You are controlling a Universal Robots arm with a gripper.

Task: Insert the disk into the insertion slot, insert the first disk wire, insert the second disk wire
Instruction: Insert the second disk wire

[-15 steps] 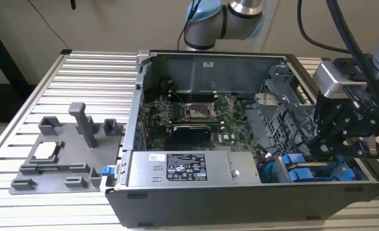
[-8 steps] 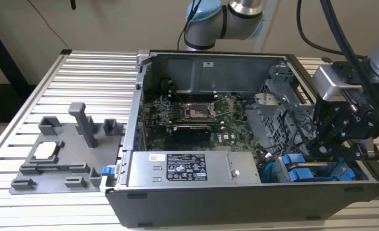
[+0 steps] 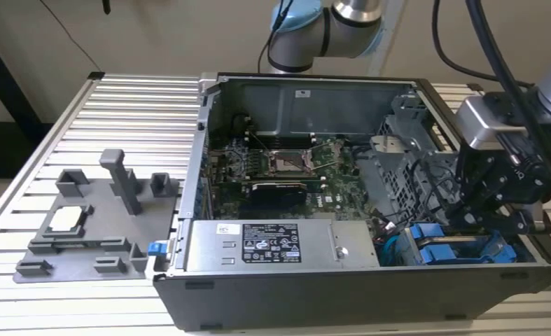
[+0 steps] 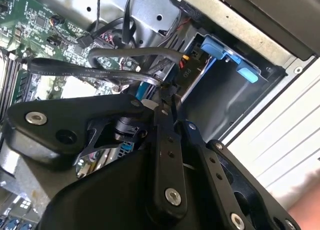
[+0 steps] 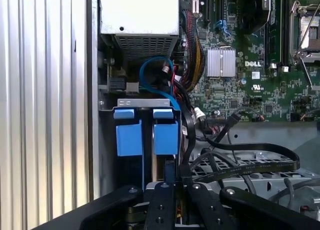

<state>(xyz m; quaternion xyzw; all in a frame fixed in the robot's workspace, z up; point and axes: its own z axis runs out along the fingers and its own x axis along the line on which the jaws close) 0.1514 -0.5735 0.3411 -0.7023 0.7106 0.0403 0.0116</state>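
In the exterior view, the open computer case (image 3: 350,210) serves as the landmark. Off its side toward the exterior view's left, a grey plastic fixture (image 3: 93,224) with upright posts lies on the ribbed metal table (image 3: 135,105). Inside the case, the green motherboard (image 3: 285,164) fills the middle, and the silver power-supply box (image 3: 280,245) sits along the case's near wall. Further toward the exterior view's right, in the case's near corner, stands the dark drive cage; one blue-framed drive is seated in its bays. In the first wrist view the disk (image 5: 166,132) sits in the insertion slot (image 5: 145,105) next to a bay with no drive (image 5: 129,132) in it, both showing their blue frame ends.

The gripper (image 3: 485,210) hangs over the case just above this drive cage. In the second wrist view the gripper (image 4: 170,97) has its fingers (image 4: 167,155) drawn narrowly together, pinching a dark wire (image 4: 120,74) right at their tips. The wire curves away from the gripper across the case toward the motherboard. In the first wrist view the gripper (image 5: 172,172) is poised just behind the seated disk, with black cables (image 5: 235,162) looping across the cage top beside it and a blue cable (image 5: 155,72) curled between the drive and the power-supply box.
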